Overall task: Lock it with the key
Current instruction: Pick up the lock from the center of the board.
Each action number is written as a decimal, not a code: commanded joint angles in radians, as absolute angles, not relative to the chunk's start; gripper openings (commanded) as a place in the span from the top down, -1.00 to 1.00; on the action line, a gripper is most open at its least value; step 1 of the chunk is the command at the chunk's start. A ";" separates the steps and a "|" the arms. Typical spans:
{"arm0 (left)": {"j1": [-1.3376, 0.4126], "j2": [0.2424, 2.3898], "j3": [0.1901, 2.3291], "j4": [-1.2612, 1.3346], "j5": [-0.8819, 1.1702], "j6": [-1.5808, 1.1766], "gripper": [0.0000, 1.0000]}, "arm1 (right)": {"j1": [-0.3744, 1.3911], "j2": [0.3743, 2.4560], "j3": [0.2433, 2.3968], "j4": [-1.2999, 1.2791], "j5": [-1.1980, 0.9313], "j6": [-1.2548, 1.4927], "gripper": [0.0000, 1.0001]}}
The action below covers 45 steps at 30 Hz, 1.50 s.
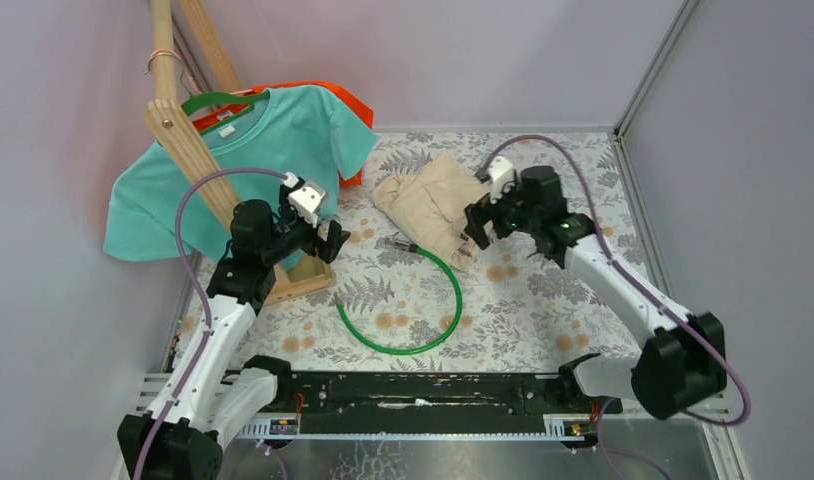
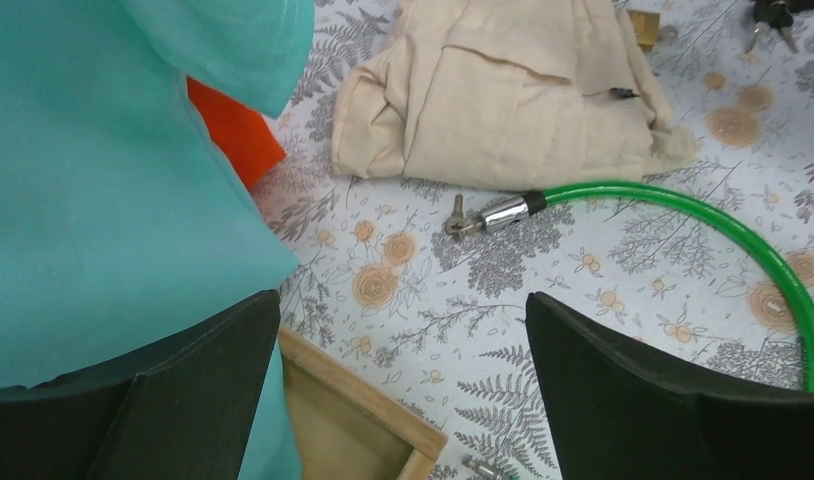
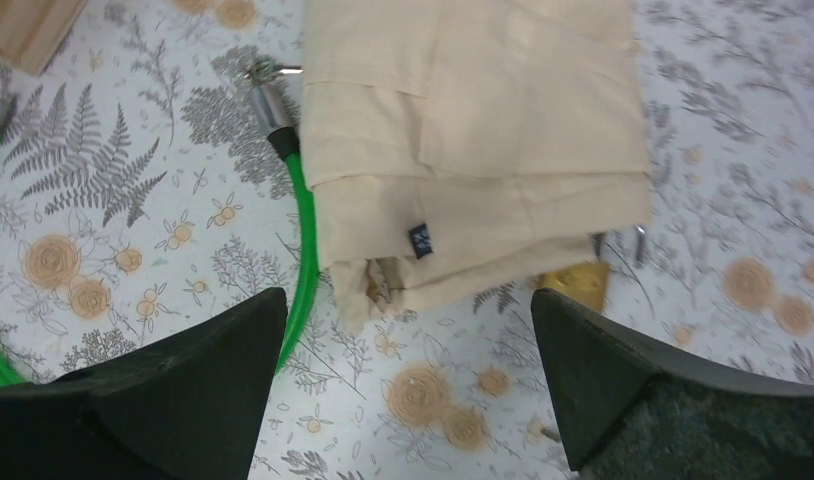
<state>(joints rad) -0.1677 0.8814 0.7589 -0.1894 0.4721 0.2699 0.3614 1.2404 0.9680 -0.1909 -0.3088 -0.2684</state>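
A green cable lock (image 1: 445,310) lies in a loop on the floral table. Its chrome end (image 2: 503,212) has a small key (image 2: 457,212) at its tip, just in front of a folded beige cloth (image 1: 433,200). The cable's other end (image 2: 480,467) lies by the wooden base. A brass padlock (image 3: 573,285) peeks out from under the cloth's edge, and it also shows in the left wrist view (image 2: 643,25). My left gripper (image 1: 328,240) is open and empty, above the table left of the key. My right gripper (image 1: 480,225) is open and empty, over the cloth's right edge.
A wooden hanger stand with a square base (image 1: 298,280) holds a teal T-shirt (image 1: 273,150) over an orange one (image 1: 348,100) at the back left. A bunch of keys (image 2: 768,15) lies right of the cloth. Grey walls close in the table.
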 commanded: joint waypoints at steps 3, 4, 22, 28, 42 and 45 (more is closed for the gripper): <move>-0.168 0.872 0.722 -0.218 0.424 0.322 -1.00 | 0.537 1.459 1.119 -0.166 -0.261 -0.361 -0.99; -0.167 0.874 0.719 -0.220 0.426 0.323 -1.00 | 0.562 1.497 1.138 -0.170 -0.263 -0.367 -1.00; -0.138 0.857 0.699 -0.224 0.439 0.315 -1.00 | 0.747 2.042 1.509 -0.368 -0.230 -0.472 -0.16; -0.130 0.849 0.698 -0.228 0.452 0.314 -1.00 | 0.746 2.071 1.518 -0.352 -0.182 -0.504 -0.11; -0.123 0.852 0.690 -0.229 0.464 0.322 -1.00 | 0.745 2.040 1.461 -0.294 -0.112 -0.557 -0.12; -0.123 0.856 0.692 -0.227 0.467 0.322 -1.00 | 0.746 2.065 1.470 -0.311 -0.134 -0.558 -0.12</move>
<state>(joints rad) -0.1314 0.8608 0.6979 -0.2436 0.4484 0.3065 0.7479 2.0602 1.4639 -0.3229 -0.1398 -0.5373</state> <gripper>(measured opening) 0.998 0.560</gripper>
